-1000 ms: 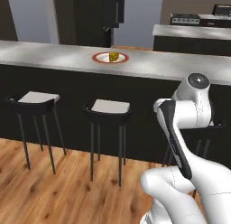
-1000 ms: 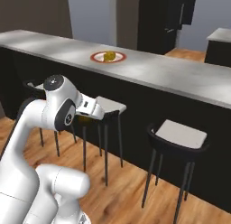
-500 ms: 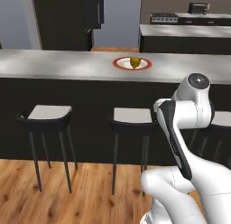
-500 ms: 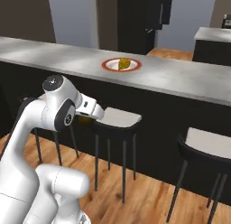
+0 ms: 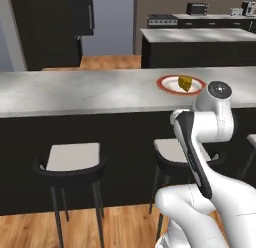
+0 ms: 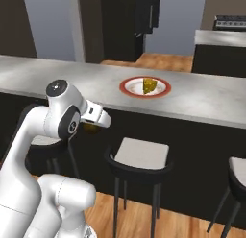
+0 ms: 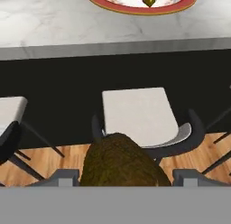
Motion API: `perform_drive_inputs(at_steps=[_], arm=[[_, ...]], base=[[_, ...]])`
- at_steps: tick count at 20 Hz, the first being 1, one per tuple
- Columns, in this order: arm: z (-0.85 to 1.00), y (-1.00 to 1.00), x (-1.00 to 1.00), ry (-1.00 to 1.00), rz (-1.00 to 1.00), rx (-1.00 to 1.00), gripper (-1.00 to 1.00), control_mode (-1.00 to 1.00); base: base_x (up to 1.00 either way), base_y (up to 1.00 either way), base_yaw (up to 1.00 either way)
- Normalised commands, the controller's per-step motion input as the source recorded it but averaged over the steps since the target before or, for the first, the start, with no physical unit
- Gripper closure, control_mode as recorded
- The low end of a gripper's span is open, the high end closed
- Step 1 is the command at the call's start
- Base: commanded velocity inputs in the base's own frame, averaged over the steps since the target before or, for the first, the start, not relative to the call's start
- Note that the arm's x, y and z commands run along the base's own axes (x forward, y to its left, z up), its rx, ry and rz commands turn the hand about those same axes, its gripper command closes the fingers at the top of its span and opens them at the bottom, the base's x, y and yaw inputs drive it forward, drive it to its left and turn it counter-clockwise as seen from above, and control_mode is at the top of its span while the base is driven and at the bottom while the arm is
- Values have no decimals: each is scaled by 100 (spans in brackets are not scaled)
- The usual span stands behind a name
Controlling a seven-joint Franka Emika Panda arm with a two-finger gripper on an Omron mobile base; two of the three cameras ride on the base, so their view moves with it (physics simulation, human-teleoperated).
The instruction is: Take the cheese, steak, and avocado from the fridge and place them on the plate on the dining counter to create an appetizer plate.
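Pincer (image 7: 122, 182) grasps the avocado (image 7: 121, 162), low over a stool (image 7: 137, 114) | cheese (image 5: 185, 83) already on the plate (image 5: 167, 85) on the counter (image 5: 85, 89) | step, we judge: carrying avocado in | next: we lift it above the counter edge, then reach to the plate.

arm folded low, claw (image 7: 121, 173) clamped around avocado (image 7: 121, 164)

**Dining counter: surface and load**

A long dining counter (image 5: 90, 92) with a pale grey marbled top and black base is seen spanning the left base view. A plate (image 5: 167, 83), red-orange rimmed, is set directly on the top, toward 2 o'clock in that view. The cheese (image 5: 185, 83) is carried on the plate. Black stools (image 5: 72, 164) are stood on the wooden floor (image 5: 120, 227) below, at 7 o'clock.
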Motion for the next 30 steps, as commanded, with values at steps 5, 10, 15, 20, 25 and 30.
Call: perform_drive_inputs(at_steps=[5, 10, 15, 20, 25, 30], arm=[[0, 0, 0, 0, 0, 0, 100, 100], [36, 15, 4, -4, -12, -2, 100, -100], [68, -7, 23, -11, -11, -2, 100, -100], [71, -28, 35, -12, -11, -2, 100, -100], [26, -51, 64, -4, -4, 0, 100, -100], [0, -37, 79, 0, 0, 0, 100, -100]], base=[[45, 64, -24], [0, 0, 0], [0, 0, 0], [0, 0, 0], [0, 0, 0], [0, 0, 0]])
